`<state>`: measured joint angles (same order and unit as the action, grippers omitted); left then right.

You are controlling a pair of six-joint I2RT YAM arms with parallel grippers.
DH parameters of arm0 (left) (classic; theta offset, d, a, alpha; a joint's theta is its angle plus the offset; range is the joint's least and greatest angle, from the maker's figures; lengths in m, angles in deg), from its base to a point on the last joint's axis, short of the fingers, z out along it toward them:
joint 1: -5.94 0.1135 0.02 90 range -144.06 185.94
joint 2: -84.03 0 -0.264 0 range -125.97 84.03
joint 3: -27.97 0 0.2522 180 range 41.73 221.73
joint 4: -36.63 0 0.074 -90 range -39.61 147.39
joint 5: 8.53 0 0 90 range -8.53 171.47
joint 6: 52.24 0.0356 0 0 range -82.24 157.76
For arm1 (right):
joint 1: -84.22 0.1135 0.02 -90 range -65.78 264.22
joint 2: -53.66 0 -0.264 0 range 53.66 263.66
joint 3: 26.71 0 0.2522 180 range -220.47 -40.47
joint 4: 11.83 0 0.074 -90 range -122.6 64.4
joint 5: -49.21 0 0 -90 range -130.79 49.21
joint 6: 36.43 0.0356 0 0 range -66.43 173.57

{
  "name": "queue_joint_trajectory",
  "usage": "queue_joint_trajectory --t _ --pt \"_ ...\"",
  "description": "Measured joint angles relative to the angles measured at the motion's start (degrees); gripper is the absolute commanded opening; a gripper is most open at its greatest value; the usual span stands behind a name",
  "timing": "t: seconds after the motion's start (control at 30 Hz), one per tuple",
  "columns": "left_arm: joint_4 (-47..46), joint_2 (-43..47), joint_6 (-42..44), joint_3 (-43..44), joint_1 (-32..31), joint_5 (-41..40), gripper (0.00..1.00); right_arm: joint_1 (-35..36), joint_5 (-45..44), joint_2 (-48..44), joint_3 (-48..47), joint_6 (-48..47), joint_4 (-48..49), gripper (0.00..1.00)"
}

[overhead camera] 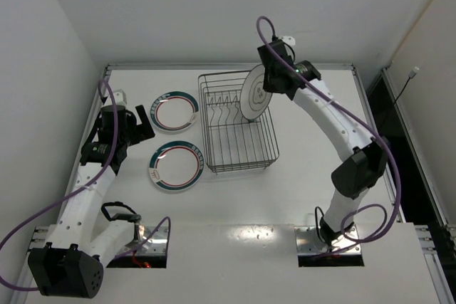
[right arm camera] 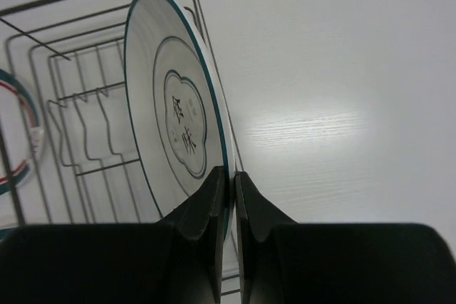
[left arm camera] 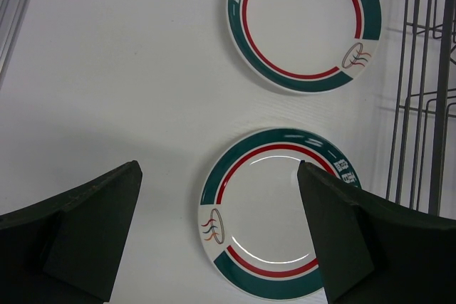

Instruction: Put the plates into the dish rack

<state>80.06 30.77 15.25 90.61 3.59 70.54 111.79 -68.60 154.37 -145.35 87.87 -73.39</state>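
The dark wire dish rack (overhead camera: 239, 149) stands mid-table with upright prongs inside. My right gripper (overhead camera: 269, 85) is shut on the rim of a white plate (overhead camera: 254, 96) and holds it upright on edge over the rack's far part. In the right wrist view this plate (right arm camera: 171, 105) shows a scalloped line, dark characters and a thin teal edge, pinched at my gripper (right arm camera: 231, 176). Two white plates with green-and-red rings lie flat left of the rack, one far (overhead camera: 176, 111) and one near (overhead camera: 175, 165). My left gripper (overhead camera: 144, 124) is open and empty above them (left arm camera: 219, 169). No other plate shows.
In the left wrist view the near ringed plate (left arm camera: 274, 211) lies between my fingers below, the far one (left arm camera: 304, 23) beyond, and the rack's side (left arm camera: 427, 105) at the right. The table's raised rim (overhead camera: 107, 76) runs along the far and left edges. The rack's prongs (right arm camera: 85, 126) stand left of the held plate.
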Motion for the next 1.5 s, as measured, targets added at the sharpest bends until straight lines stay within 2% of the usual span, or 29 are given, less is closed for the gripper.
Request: queue_joint_trajectory --t 0.23,0.53,0.83,1.13,1.27,1.33,1.5 --pt "0.02 0.0 0.0 0.0 0.0 0.02 0.9 4.59 -11.56 4.81 -2.93 -2.08 -3.41 0.0" --pt "0.04 0.0 0.0 0.0 0.0 0.0 0.9 7.28 -19.63 8.68 -9.07 -6.8 -2.95 0.0" --pt "0.07 0.0 0.0 0.0 0.0 0.0 0.9 7.78 -21.16 12.31 -9.25 -10.67 -0.52 0.0" --pt "0.07 -0.2 0.02 0.0 0.0 0.0 0.9 7.82 -18.49 14.86 -7.89 -11.82 2.91 0.0" --pt "0.11 -0.52 0.0 0.0 0.0 0.0 0.9 7.82 -16.31 15.87 -8.04 -12.0 3.28 0.13" --pt "0.11 -0.66 0.0 0.0 0.0 0.0 0.9 7.82 -14.56 16.63 -8.04 -12.33 2.99 0.16" --pt "0.26 -1.09 0.02 0.0 0.0 0.0 0.9 7.82 -11.23 17.38 -8.13 -13.2 1.53 0.34"
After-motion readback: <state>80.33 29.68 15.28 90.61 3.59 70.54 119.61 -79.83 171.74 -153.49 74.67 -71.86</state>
